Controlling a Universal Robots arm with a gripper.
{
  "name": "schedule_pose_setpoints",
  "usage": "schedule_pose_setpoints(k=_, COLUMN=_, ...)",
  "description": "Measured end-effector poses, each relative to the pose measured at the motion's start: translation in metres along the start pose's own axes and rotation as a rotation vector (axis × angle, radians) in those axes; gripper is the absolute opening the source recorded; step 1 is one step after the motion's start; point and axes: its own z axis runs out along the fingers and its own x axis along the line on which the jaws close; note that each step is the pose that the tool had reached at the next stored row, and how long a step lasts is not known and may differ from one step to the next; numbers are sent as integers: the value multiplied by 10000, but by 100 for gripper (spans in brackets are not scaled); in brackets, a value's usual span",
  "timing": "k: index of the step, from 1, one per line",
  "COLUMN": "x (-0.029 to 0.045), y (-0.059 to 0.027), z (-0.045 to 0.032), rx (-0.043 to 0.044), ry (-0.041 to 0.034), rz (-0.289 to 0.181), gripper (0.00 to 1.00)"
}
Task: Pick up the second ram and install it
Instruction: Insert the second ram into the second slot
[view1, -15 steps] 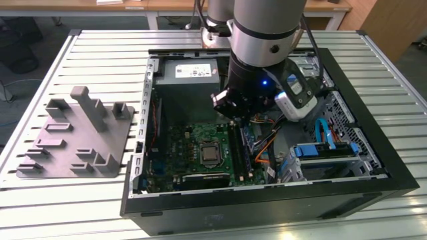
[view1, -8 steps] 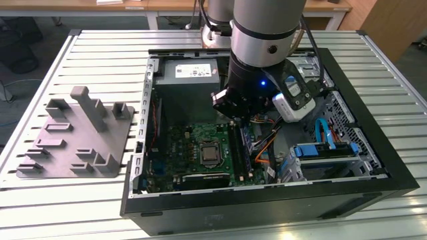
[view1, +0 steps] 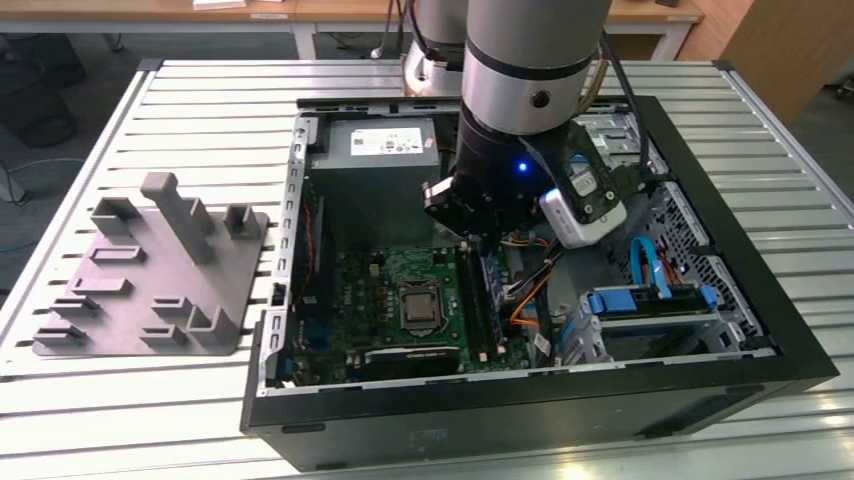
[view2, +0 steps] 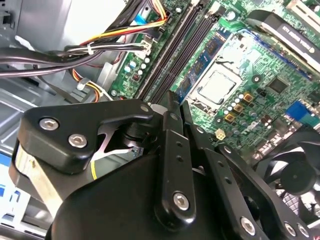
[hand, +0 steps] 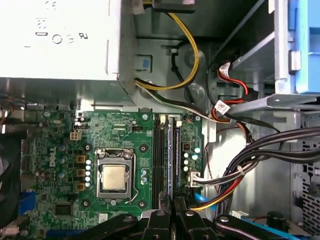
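My gripper (view1: 478, 238) hangs low inside the open computer case, right over the long black memory slots (hand: 159, 155). The second ram (hand: 170, 155), a thin dark blue-green stick seen edge-on, runs along those slots, and its near end goes in between my fingertips. In both wrist views the gripper (hand: 173, 207) (view2: 175, 102) has its black fingers drawn close together on the stick. How deep the stick sits in its slot is hidden. The grey block (view1: 147, 275) with upright posts lies on the table at the exterior view's left, with no stick on it.
The black case wall (view1: 747, 250) surrounds the work area. A grey power supply (view1: 380, 150) sits at the back, and the processor socket (hand: 114, 177) lies beside the slots. Bundled cables (hand: 260, 155) and a blue drive bay (view1: 647, 300) crowd the exterior view's right.
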Motion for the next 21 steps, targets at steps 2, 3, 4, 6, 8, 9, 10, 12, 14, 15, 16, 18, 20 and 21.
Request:
schedule_pose_setpoints(k=2, x=0, y=0, z=1, rx=7, ry=-8, rz=162, gripper=14)
schedule_pose_setpoints(k=3, x=0, y=0, z=2, rx=10, ry=-13, rz=247, gripper=14)
schedule_pose_setpoints(k=4, x=0, y=0, z=2, rx=14, ry=-17, rz=330, gripper=14)
schedule_pose_setpoints(k=6, x=0, y=0, z=4, rx=20, ry=-26, rz=497, gripper=14)
schedule_pose_setpoints(k=8, x=0, y=0, z=5, rx=28, ry=-34, rz=661, gripper=14)
schedule_pose_setpoints(k=9, x=0, y=0, z=5, rx=31, ry=-38, rz=737, gripper=14)
schedule_pose_setpoints(k=10, x=0, y=0, z=6, rx=34, ry=-42, rz=814, gripper=14)
schedule_pose_setpoints(k=12, x=0, y=0, z=7, rx=40, ry=-49, rz=955, gripper=14)
schedule_pose_setpoints(k=14, x=0, y=0, z=8, rx=45, ry=-56, rz=1085, gripper=14)
schedule_pose_setpoints(k=15, x=0, y=-1, z=8, rx=48, ry=-59, rz=1151, gripper=14)
schedule_pose_setpoints(k=16, x=0, y=0, z=8, rx=49, ry=-61, rz=1198, gripper=14)
schedule_pose_setpoints(k=18, x=0, y=-1, z=8, rx=51, ry=-63, rz=1220, gripper=14)
schedule_pose_setpoints(k=20, x=0, y=-1, z=8, rx=52, ry=-63, rz=1230, gripper=14)
schedule_pose_setpoints(k=21, x=0, y=-1, z=8, rx=52, ry=-64, rz=1235, gripper=14)
